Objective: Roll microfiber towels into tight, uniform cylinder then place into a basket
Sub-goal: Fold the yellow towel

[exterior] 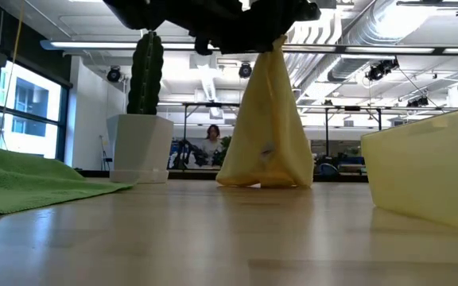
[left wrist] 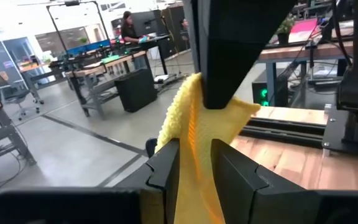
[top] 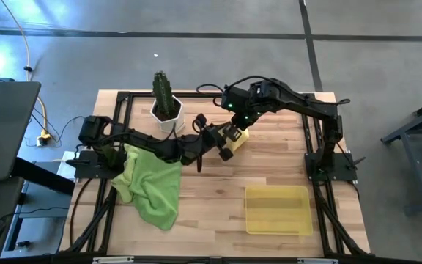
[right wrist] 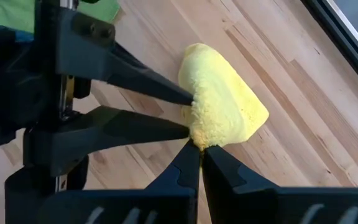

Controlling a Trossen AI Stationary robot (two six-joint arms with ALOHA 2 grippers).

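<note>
The wooden table (top: 269, 169) holds the basket (top: 277, 210), well apart from both grippers. The green towels (top: 152, 187) lie beside the left arm. The yellow towel (exterior: 266, 119) hangs straight down, long way up, its bottom touching the table. The left gripper (left wrist: 194, 165) is at its top, partly closed. The right gripper (right wrist: 199, 154), fully closed, nips the same top.
</note>
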